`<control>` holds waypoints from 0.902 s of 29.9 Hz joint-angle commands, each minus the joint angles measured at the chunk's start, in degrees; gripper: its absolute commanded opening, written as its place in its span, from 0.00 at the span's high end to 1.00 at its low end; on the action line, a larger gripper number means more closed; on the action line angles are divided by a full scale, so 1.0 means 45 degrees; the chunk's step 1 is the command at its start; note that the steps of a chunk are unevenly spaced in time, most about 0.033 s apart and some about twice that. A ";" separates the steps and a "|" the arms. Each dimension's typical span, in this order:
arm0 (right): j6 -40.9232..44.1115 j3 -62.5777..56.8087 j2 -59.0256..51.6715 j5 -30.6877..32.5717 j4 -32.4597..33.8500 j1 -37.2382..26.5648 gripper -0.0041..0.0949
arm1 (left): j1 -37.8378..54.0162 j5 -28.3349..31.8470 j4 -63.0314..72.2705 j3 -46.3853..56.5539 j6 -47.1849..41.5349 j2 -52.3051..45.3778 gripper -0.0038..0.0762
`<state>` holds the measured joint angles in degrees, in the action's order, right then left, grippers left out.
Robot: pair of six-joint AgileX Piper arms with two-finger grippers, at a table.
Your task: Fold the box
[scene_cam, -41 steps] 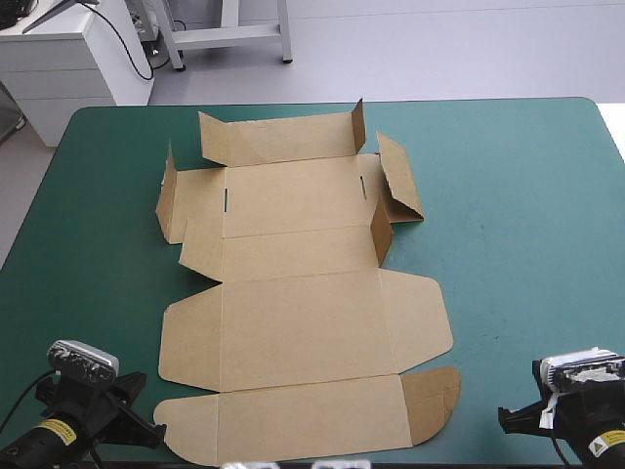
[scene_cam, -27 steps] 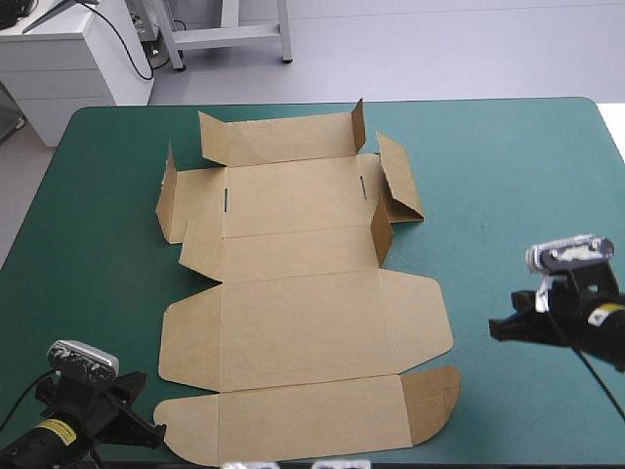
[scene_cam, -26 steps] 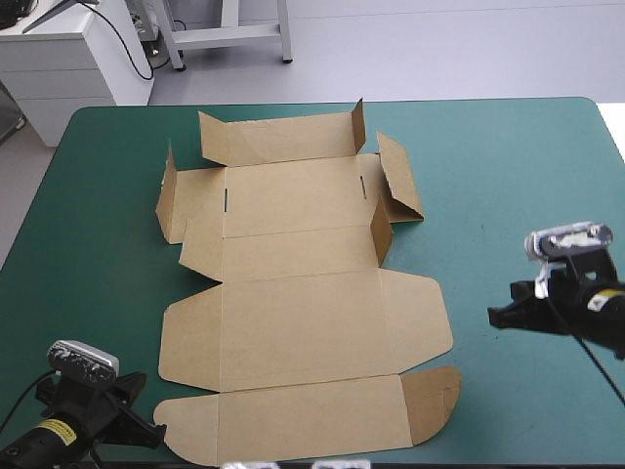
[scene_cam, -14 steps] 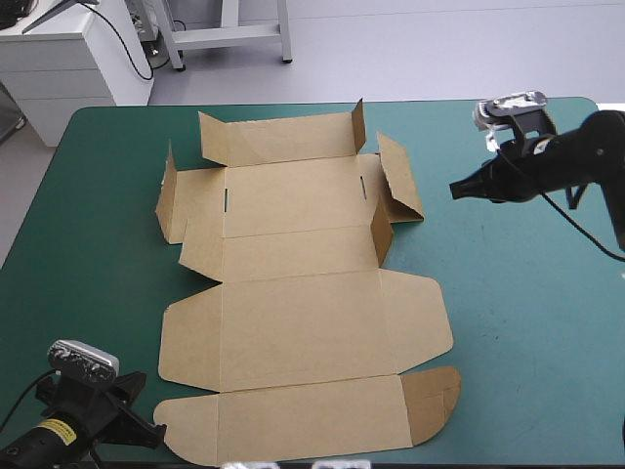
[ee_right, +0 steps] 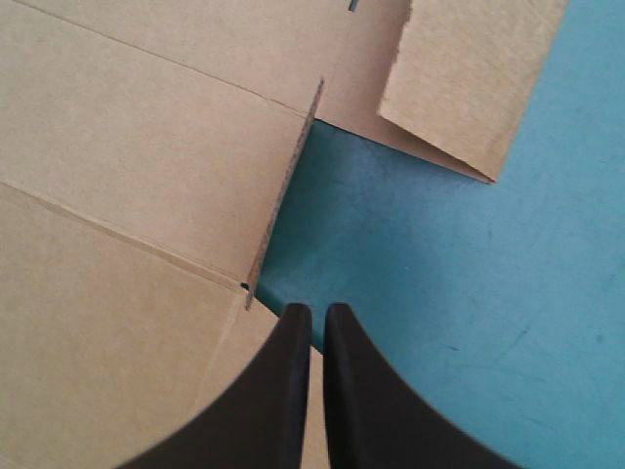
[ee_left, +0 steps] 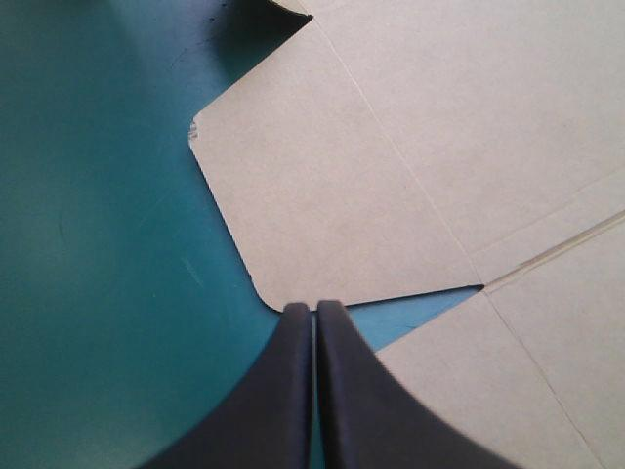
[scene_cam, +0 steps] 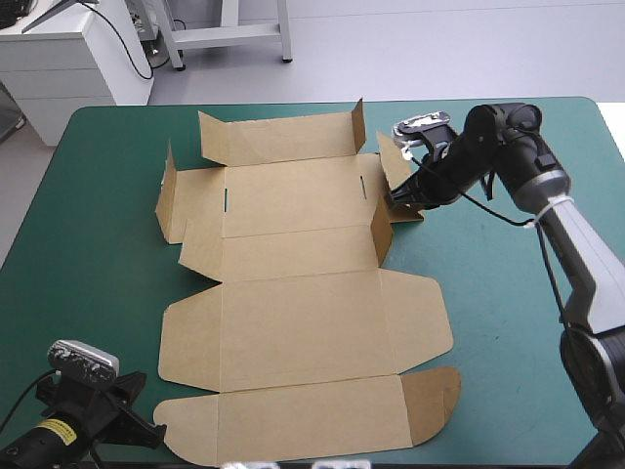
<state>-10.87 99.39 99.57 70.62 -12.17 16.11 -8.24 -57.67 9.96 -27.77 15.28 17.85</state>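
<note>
The brown box [scene_cam: 303, 322] lies as a cut sheet in the middle of the table, mostly flat, with small flaps raised along its far end and right side. My right gripper [scene_cam: 393, 198] is shut and empty, low beside the raised right side flap [scene_cam: 400, 176]. In the right wrist view its tip [ee_right: 317, 308] sits just before an upright flap edge [ee_right: 288, 186], over the seam between board and cover. My left gripper [scene_cam: 154, 430] rests shut at the near left corner. Its tip [ee_left: 314, 305] is just short of a rounded flap corner [ee_left: 293, 215] and grips nothing.
The teal-green cover [scene_cam: 508, 293] shows in wide strips to the left and right of the sheet. The right arm stretches from the table's right edge across to the box's far right part. The sheet's near edge lies close to the table's front edge.
The right arm has swung from the near right corner up along the right side and in to the box's raised right flap. The left arm and the box have not moved.
</note>
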 commanded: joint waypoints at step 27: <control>0.0267 0.0468 0.2064 -0.2118 -0.1233 0.0790 0.55 | 0.0016 0.0633 0.0211 -0.0463 -0.0058 0.0145 0.96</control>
<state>-8.59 99.77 111.08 63.51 -16.33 19.28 -8.24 -57.72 9.98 -27.77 15.28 17.85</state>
